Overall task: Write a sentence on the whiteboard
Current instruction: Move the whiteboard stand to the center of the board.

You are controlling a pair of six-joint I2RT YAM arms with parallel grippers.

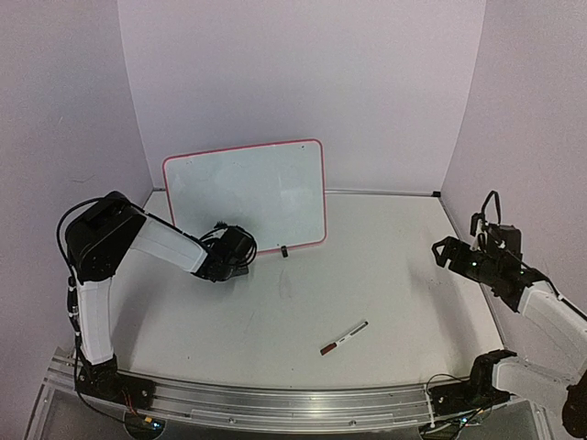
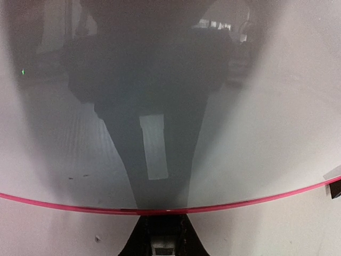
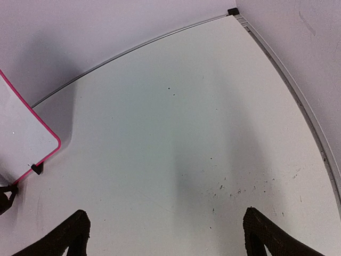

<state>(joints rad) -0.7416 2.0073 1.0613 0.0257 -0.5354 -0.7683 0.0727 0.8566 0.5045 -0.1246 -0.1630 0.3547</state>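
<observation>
You are seeing the large glossy white whiteboard with thin red rim (image 1: 248,192) standing upright at 12 o'clock, your left gripper (image 1: 237,257) sitting closed just at its 6 o'clock bottom rim, your right gripper (image 1: 440,249) hanging wide open, well apart at the board's 3 o'clock, a white marker pen with dark red cap (image 1: 344,338) lying at its 5 o'clock.

Shows white shells (image 1: 170,246) over black joints (image 1: 96,240), black textured fingers (image 3: 69,237) (thin black cables (image 1: 487,200) looped at the wrists).

Overhead and both wrist views share the whiteboard (image 1: 246,197)
</observation>
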